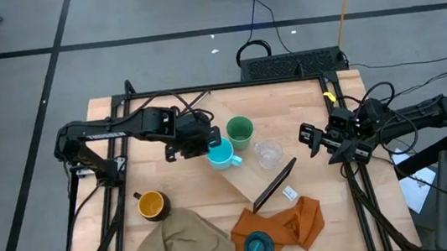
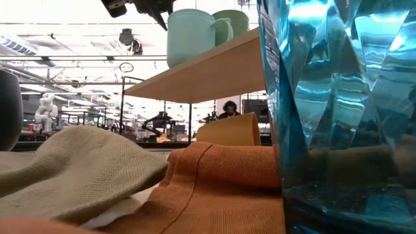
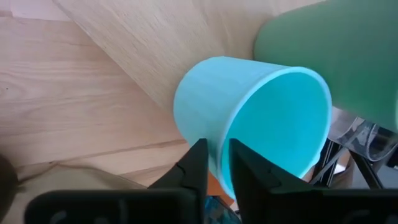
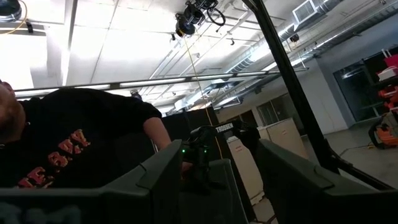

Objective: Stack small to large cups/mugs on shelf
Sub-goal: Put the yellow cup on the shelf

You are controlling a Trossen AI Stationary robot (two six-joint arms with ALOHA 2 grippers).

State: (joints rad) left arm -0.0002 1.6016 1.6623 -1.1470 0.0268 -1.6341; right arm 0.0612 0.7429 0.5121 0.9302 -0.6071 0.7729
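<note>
My left gripper (image 1: 207, 147) (image 3: 216, 152) is shut on the light-blue mug (image 1: 222, 153) (image 2: 188, 36), which stands on the shelf (image 1: 250, 177) (image 2: 214, 71), a light-wood plank. The green cup (image 1: 239, 130) (image 3: 329, 50) stands just beyond the mug on the plank. The clear tumbler (image 1: 269, 152) is to their right. In the low view a fold of the orange cloth (image 2: 227, 130) shows under the shelf. The dark mug (image 1: 151, 205) stands on the table near the tan cloth. The ribbed teal cup (image 1: 259, 246) (image 2: 338, 117) sits on the orange cloth. My right gripper (image 1: 309, 138) (image 4: 217, 162) is open, off to the right. My left gripper holds the light-blue mug by its rim (image 3: 219, 134). One finger (image 3: 249, 171) is inside the mug and the other finger (image 3: 198, 163) is outside its wall. The fingers come from the table's left, slanting down. The mug is upright, and its base (image 2: 187, 64) appears to rest on the shelf.
A tan cloth (image 1: 182, 244) and an orange cloth (image 1: 294, 223) lie at the near edge. The shelf's black wire brackets (image 1: 274, 183) stand at the plank's ends. A black frame (image 1: 132, 98) borders the table. A person (image 4: 68, 143) is beyond the table.
</note>
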